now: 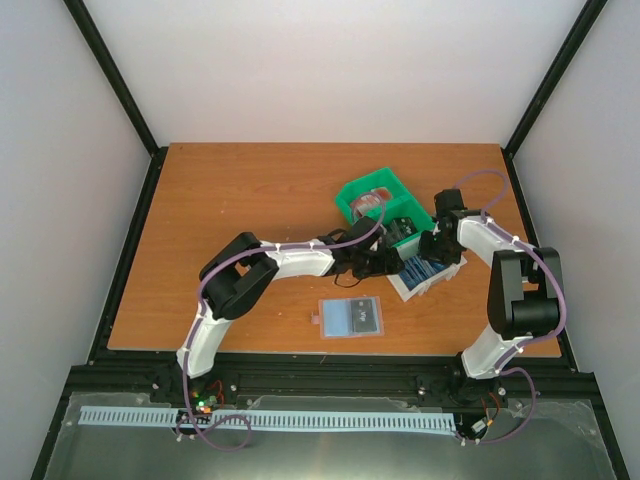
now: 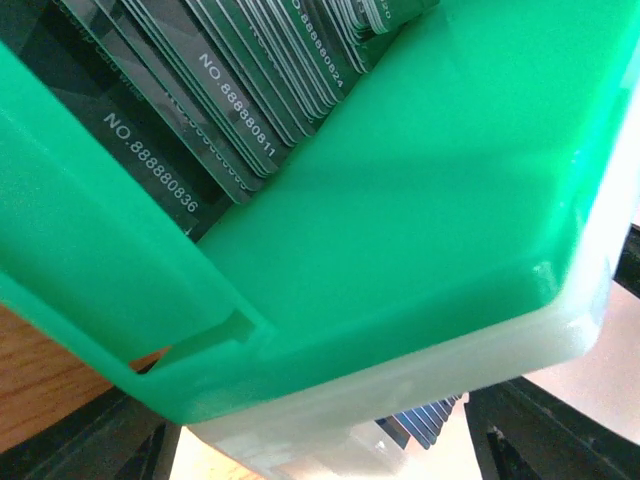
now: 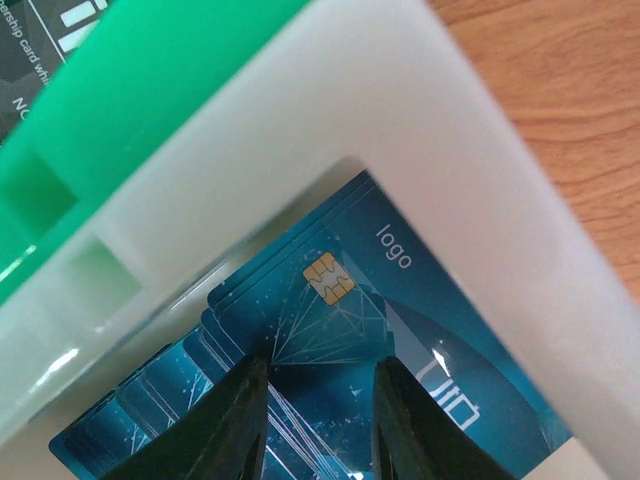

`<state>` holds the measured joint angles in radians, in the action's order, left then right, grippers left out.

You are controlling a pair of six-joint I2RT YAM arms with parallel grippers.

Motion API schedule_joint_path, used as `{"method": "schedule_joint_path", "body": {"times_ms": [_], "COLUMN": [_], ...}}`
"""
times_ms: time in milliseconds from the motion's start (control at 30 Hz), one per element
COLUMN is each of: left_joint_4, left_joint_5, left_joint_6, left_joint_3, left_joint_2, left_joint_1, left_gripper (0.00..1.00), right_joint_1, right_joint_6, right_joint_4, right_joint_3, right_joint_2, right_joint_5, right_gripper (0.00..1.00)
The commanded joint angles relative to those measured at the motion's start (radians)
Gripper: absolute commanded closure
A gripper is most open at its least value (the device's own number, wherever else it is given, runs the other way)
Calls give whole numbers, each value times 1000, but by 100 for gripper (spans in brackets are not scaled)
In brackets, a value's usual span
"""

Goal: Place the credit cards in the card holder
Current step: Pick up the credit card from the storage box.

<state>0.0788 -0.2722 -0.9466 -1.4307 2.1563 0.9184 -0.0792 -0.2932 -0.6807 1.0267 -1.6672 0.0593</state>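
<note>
The card holder (image 1: 350, 318) lies open and flat on the table, near the front, apart from both arms. Credit cards stand in stacks in the green-and-white tray (image 1: 350, 192): red-and-white ones (image 1: 368, 203), dark grey numbered ones (image 2: 200, 80) and blue ones (image 3: 400, 300). My right gripper (image 3: 320, 400) is down in the white compartment, its two dark fingers (image 3: 240, 420) a little apart and resting on the top blue card. My left gripper (image 1: 380, 262) is at the tray's near side. Its dark fingers (image 2: 100, 445) stand wide apart with the tray's corner (image 2: 420, 200) between them.
The white compartment's wall (image 3: 480, 200) stands clear of the right fingers. Bare wooden table (image 1: 230, 200) stretches left of the tray. A black frame rail (image 1: 330, 365) runs along the table's front edge.
</note>
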Motion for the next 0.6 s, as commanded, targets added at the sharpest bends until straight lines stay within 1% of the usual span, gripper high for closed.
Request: {"method": "schedule_joint_path", "body": {"times_ms": [0,200,367,433,567], "left_joint_4": [126,135,134,129,129], "left_joint_5": [84,111,111,109,107], "left_joint_6": [-33,-33,-29,-24,-20], "left_joint_3": [19,50,57,60,61], "left_joint_2": [22,19,18,16,17], "left_joint_1": [13,13,14,14,14], "left_gripper": [22,29,32,32,32], "right_joint_1": [1,1,1,-4,-44], "right_joint_6": [-17,-20,-9,20,70], "right_joint_4": [-13,-21,-16,-7,-3], "right_joint_3": [18,17,13,11,18], "right_joint_2": [14,27,25,21,6], "right_joint_5": [-45,-58,-54,-26,-21], "right_gripper": [70,73,74,72,64]}}
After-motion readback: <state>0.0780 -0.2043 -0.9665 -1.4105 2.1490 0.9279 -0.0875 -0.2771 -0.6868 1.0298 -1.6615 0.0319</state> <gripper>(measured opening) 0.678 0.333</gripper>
